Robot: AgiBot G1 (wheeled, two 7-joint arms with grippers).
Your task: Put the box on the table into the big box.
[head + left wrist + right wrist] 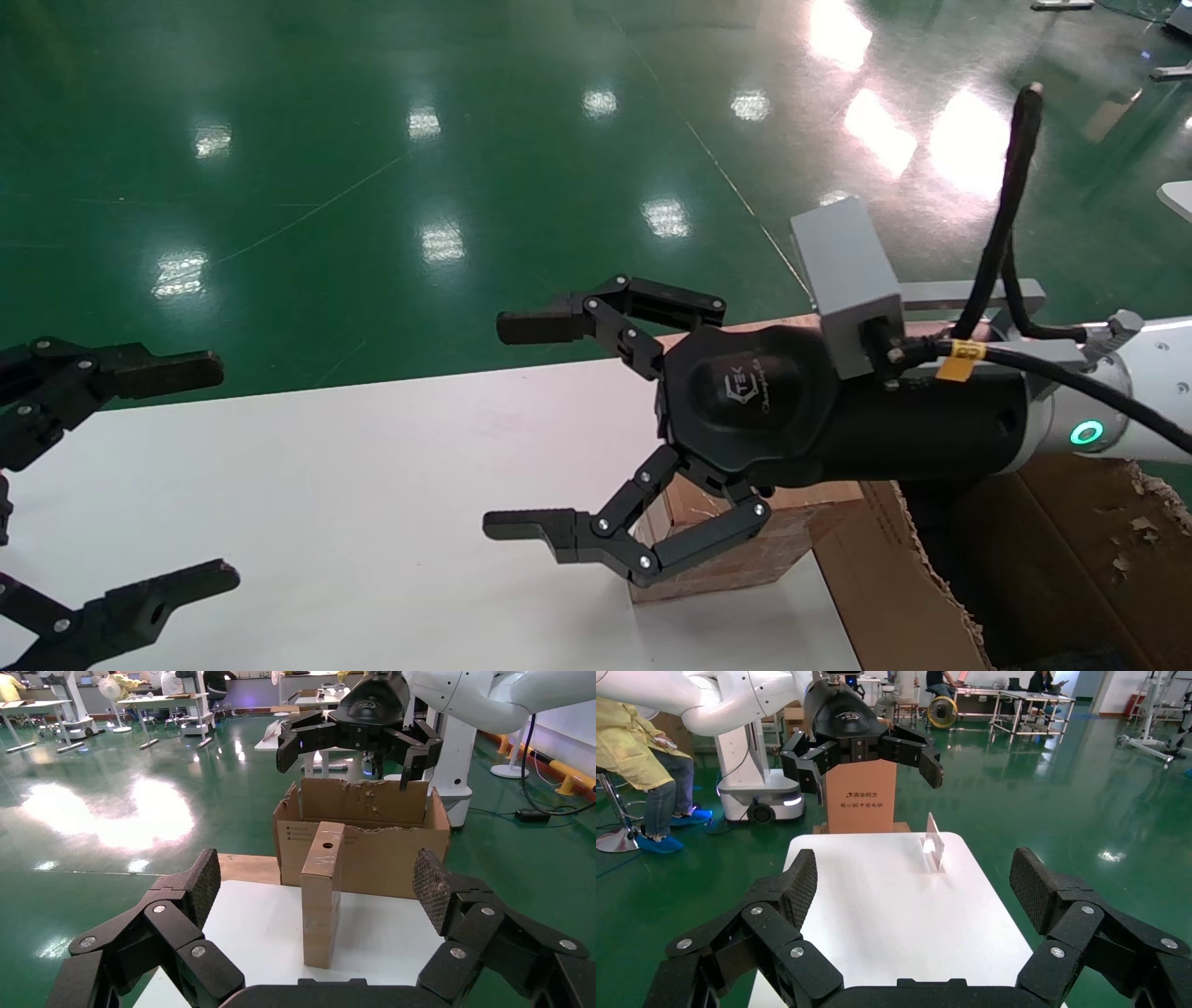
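Observation:
The small brown box (pixel 322 888) stands on edge at the right end of the white table (pixel 372 485), its round black hole near the top. In the head view only part of the box (pixel 745 554) shows, under my right gripper (pixel 496 425), which hovers open just above it and holds nothing. The big box (pixel 365 846), a torn-edged carton, stands right behind it off the table's end; its flap (pixel 894 596) shows at the lower right. My left gripper (pixel 225 471) is open and empty at the table's left end, facing the box from a distance.
A flat plywood board (pixel 246 869) lies beside the big box past the table's edge. A small clear stand (pixel 933 843) sits on the table's far part in the right wrist view, with a printed brown carton (pixel 862 801) beyond. Green floor surrounds the table.

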